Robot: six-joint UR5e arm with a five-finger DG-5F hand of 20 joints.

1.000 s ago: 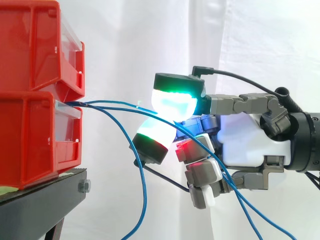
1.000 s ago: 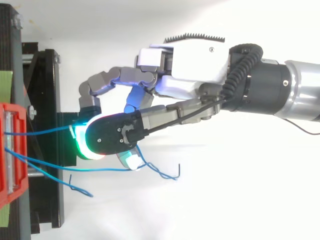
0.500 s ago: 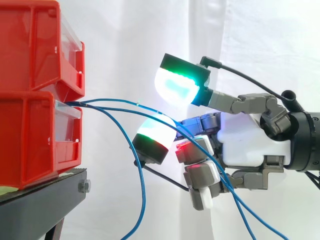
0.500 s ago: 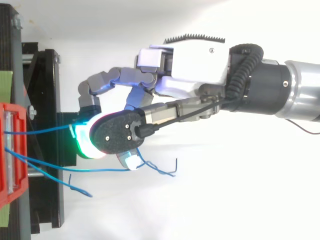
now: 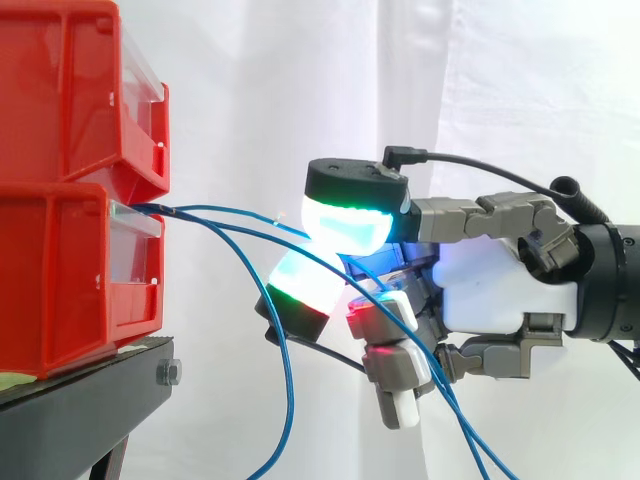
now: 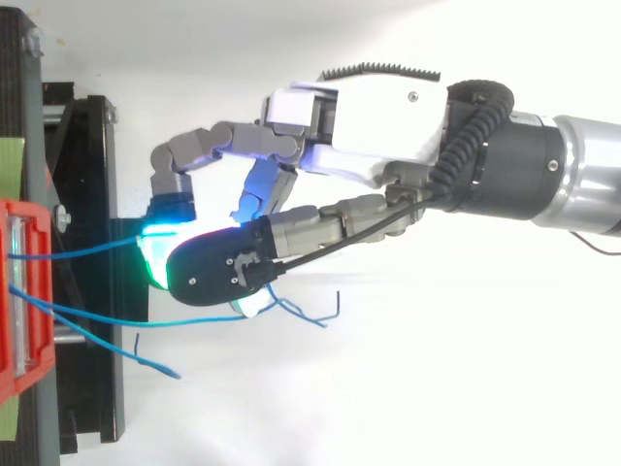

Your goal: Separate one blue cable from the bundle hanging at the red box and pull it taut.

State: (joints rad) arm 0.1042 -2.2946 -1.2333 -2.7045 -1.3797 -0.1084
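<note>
Pinching a single blue cable (image 5: 230, 212), the hand (image 5: 500, 290) enters from the right with two glowing pads (image 5: 345, 218) closed one above the other on it. From there the cable runs nearly straight to the slot of the lower red box (image 5: 60, 280). Other blue strands (image 5: 287, 400) sag loose below the hand. The box sits on a black stand (image 5: 70, 410), and a white curtain (image 5: 250, 80) hangs farthest back.

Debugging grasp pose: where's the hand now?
Side view: the hand is right of the lower red box, level with its top edge, pinching a blue cable that runs from the box.
</note>
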